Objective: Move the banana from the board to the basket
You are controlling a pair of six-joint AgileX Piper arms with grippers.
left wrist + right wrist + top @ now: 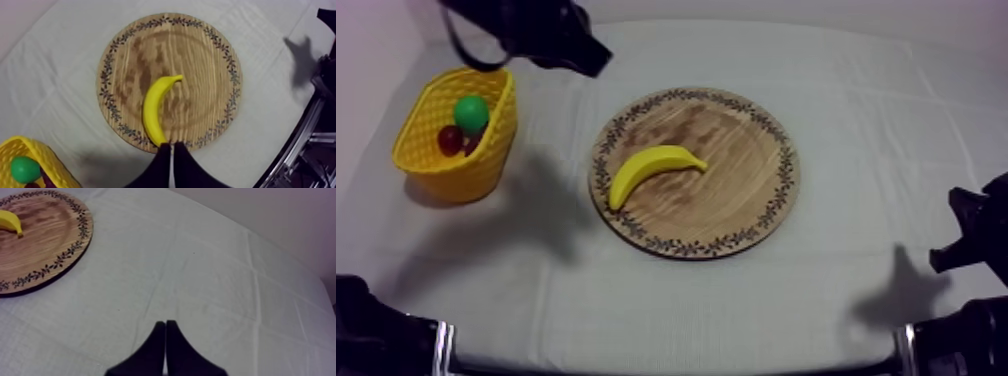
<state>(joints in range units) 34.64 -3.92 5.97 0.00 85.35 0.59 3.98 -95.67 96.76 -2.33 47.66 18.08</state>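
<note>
Table [856,120] with the grey-white cloth, round wooden board [736,180] in the middle, yellow basket [466,175] off at my left. Banana [651,168] is lying on the board, nothing touching it. My left gripper [171,145] hangs over the board's edge by the banana's end, fingers pressed together. My right gripper [165,323] is pressed together too, over bare cloth. In the basket: a green fruit [471,112] and a small red fruit [450,139].

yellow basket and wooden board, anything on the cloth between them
Nothing: in the top view the cloth between the yellow basket and the wooden board is bare, crossed only by a shadow.
</note>
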